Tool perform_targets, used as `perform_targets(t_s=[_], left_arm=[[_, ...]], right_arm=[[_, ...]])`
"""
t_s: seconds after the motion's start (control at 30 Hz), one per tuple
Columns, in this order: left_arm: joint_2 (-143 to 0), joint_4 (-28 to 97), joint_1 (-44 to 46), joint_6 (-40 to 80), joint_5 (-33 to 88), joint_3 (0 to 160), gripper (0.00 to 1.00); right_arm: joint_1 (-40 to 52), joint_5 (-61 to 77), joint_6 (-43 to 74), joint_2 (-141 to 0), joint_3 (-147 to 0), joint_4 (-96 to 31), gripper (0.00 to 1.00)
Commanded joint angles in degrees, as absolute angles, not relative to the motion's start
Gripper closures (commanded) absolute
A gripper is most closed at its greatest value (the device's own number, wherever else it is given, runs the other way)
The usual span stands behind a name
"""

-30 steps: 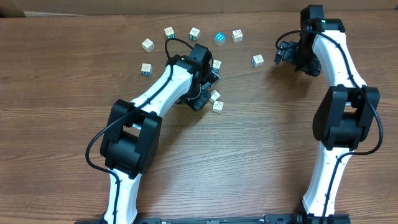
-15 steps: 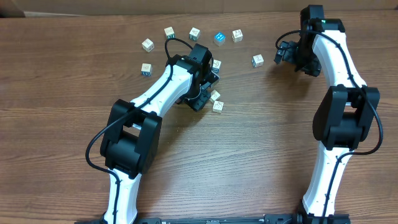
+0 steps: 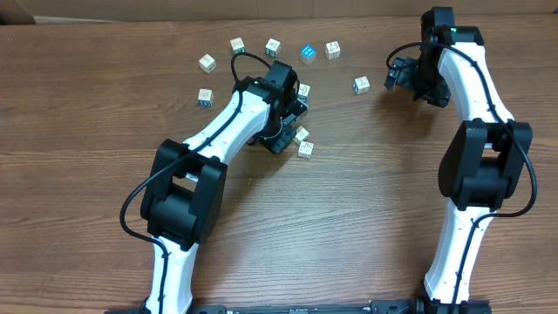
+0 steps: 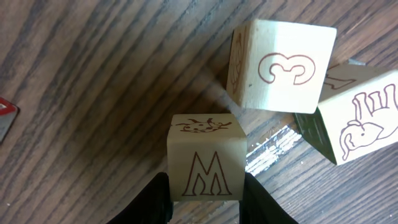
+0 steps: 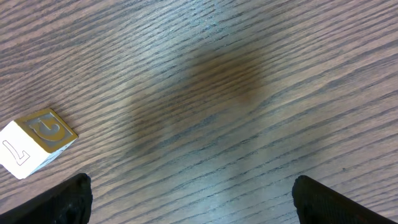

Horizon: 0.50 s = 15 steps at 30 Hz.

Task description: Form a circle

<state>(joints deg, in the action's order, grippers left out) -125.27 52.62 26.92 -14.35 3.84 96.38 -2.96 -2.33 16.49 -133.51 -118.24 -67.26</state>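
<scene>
Here, M cube [image 4: 206, 155] pinched in left claw [image 4: 205, 185], 3 cube [image 4: 283, 65] just beyond

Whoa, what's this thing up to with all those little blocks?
A two-armed robot is arranging letter blocks into a circle on a wooden table. The left gripper grips the M block beside the 3 block and elephant block. The right gripper hangs open, empty, near the G block. The rest form only a loose arc.

Your letter cubes [image 3: 207, 62] lie near the far edge of the tabletop [image 3: 349, 218]. The M cube [image 4: 205, 158] sits in your left claw [image 4: 205, 204], the 3 cube [image 4: 283, 62] just beyond.
</scene>
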Motion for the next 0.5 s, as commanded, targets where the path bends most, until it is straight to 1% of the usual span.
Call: perform_targets(t_s=[0.0,0.27,0.47], left_arm=[[-124.81,52.21,27.05,-14.76,4.51,97.86,0.71],[-124.81,52.34,27.05,-14.76,4.51,97.86,0.70],[-124.81,52.93,27.03,-14.76,4.34,97.89,0.59]], right_arm=[[-3.03,-2.46,16.73,-132.11,-119.48,-67.16,0.00],[-3.03,-2.46,16.73,-132.11,-119.48,-67.16,0.00],[-3.03,-2.46,16.73,-132.11,-119.48,-67.16,0.00]])
